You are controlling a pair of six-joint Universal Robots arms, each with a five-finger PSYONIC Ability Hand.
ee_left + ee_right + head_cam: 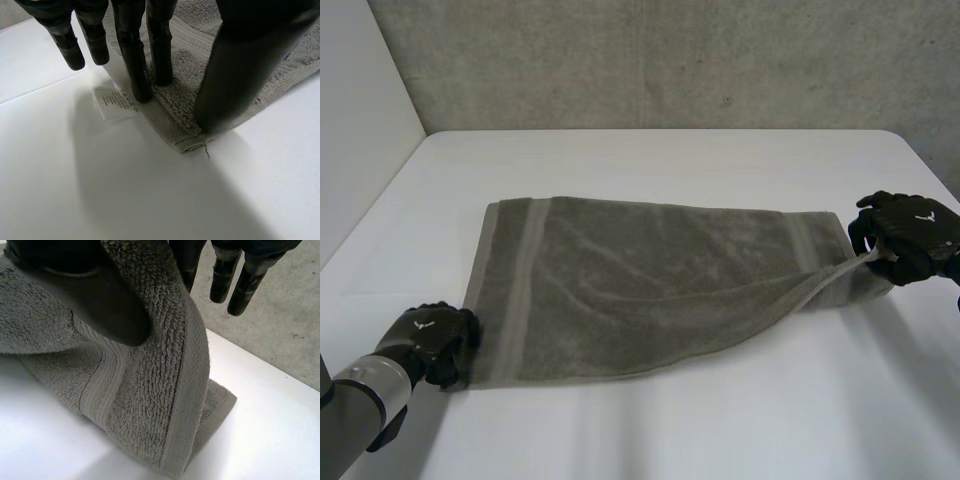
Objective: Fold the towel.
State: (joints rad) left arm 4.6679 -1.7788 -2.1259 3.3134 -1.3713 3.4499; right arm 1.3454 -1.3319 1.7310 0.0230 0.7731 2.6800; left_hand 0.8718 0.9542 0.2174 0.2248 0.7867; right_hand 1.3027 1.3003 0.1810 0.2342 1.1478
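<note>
A grey-green towel (650, 290) lies spread across the white table (650, 160). My left hand (435, 335) is at its near left corner. In the left wrist view that hand (250, 50) sets its thumb and two fingertips (142, 90) down on the corner of the towel (190, 60), which lies flat between them; the other fingers hang over bare table. My right hand (910, 230) is at the towel's right end, holding the near right corner lifted off the table. In the right wrist view that hand (100, 295) pinches the folded-over towel (140, 410) between its thumb and fingers.
A small white care label (114, 102) sticks out from under the towel's edge beside my left fingertips. A grey wall runs behind the table, and a pale wall stands at the left. Bare table surrounds the towel on all sides.
</note>
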